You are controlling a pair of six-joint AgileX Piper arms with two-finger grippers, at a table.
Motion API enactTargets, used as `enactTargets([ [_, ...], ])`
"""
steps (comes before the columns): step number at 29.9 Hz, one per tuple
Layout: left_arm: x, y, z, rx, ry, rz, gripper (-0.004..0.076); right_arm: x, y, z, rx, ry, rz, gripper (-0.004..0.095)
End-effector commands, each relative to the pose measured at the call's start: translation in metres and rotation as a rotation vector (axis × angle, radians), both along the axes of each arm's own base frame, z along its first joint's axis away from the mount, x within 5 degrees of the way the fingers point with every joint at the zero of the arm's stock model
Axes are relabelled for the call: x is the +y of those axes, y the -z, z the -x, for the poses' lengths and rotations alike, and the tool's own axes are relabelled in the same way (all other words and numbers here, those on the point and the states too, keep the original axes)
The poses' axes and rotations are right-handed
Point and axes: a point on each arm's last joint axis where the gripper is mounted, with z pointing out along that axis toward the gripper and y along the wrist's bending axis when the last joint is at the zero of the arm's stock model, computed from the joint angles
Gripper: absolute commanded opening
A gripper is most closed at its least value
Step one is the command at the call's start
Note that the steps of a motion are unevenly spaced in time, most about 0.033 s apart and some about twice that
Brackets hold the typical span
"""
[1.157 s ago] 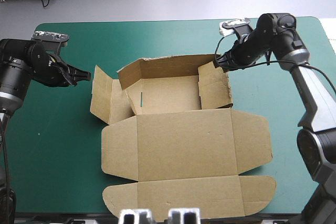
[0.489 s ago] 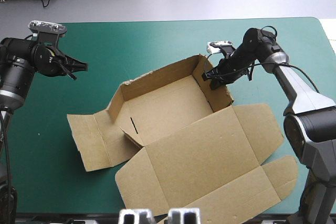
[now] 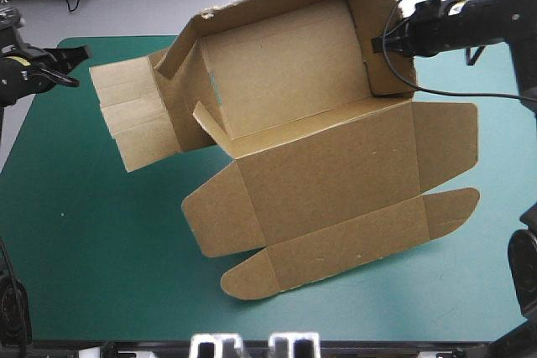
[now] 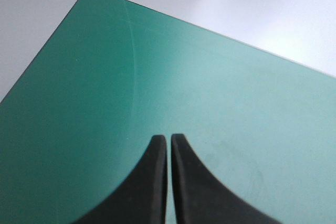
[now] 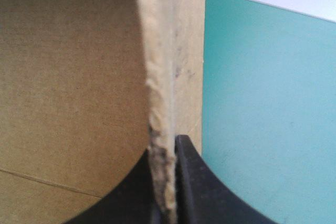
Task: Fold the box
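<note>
Hanging tilted over the tabletop, the box seemed light yet stiff, its side wall pinched in the right pincer, while the left pincer stood closed and empty.

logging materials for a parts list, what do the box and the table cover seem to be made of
The box: brown corrugated cardboard, matte; the edge pinched in the right gripper looks frayed and layered. The table cover: teal-green, smooth with a soft sheen, probably a rubber or vinyl mat; the look leaves that open.
</note>
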Motion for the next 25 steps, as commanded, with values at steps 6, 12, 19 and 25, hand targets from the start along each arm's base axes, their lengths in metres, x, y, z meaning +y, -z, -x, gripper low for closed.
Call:
enactTargets([
  [6, 0.03, -0.028, -0.002, -0.242, 0.098, 0.302, -0.001, -0.033, -0.072, 0.081, -0.242, 0.047, -0.111, -0.0024],
  [12, 0.008, -0.019, -0.016, -0.273, 0.453, 0.563, -0.001, -0.046, -0.089, 0.105, -0.327, 0.075, -0.138, -0.0024],
  [19, -0.009, -0.022, -0.015, -0.342, 0.761, 0.764, -0.0009, -0.05, -0.09, 0.1, -0.344, 0.075, -0.176, -0.0024],
  [25, -0.034, -0.028, -0.012, -0.321, 0.83, 0.748, 0.0009, -0.048, -0.089, 0.092, -0.351, 0.022, -0.232, -0.0024],
])
